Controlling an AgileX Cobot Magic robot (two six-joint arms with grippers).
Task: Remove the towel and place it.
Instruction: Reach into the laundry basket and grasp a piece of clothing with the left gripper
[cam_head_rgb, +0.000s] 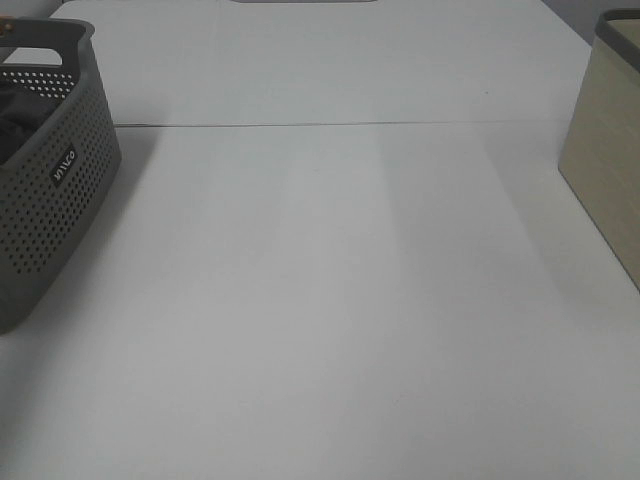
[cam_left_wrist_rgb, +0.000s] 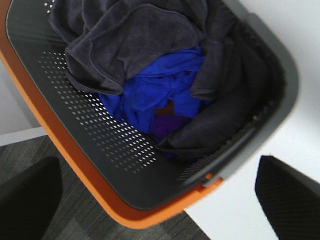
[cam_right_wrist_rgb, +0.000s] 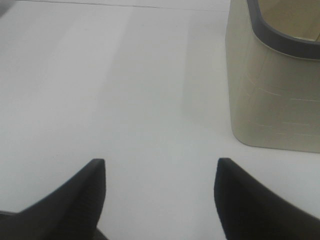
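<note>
Hovering over the grey perforated basket (cam_left_wrist_rgb: 100, 135), the left gripper (cam_left_wrist_rgb: 159, 200) stands spread wide and empty, its 2 fingers (cam_left_wrist_rgb: 30, 200) apart above the charcoal towel (cam_left_wrist_rgb: 145, 35), which lies crumpled inside the basket atop a blue cloth (cam_left_wrist_rgb: 160, 85). The right gripper (cam_right_wrist_rgb: 160, 165), jaws also parted and holding nothing, hangs above the white table (cam_head_rgb: 330, 280) near a beige bin (cam_right_wrist_rgb: 270, 110).

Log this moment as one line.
dark grey terry towel: in perforated grey basket with blue cloth | left gripper: open, over basket | right gripper: open, empty
</note>
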